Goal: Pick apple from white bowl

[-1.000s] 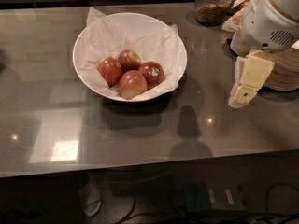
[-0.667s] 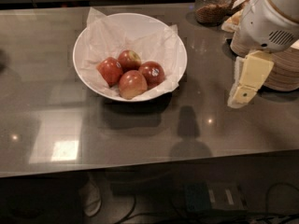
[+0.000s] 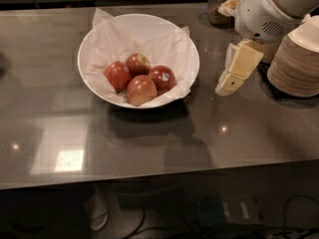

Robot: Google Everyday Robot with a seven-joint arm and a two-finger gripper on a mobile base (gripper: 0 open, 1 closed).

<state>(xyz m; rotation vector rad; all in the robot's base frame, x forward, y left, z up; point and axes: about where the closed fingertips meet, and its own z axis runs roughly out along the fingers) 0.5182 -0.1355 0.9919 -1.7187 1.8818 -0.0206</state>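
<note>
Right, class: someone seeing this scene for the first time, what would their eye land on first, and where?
The white bowl sits left of centre on the grey counter, holding four apples; the darkest apple, at its right, bears a white sticker. The gripper hangs over the counter right of the bowl, beside stacked tan bowls at the right edge.

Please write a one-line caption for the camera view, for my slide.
Gripper hangs beside the white bowl of four apples, the dark red stickered apple nearest it, on a grey counter.
</note>
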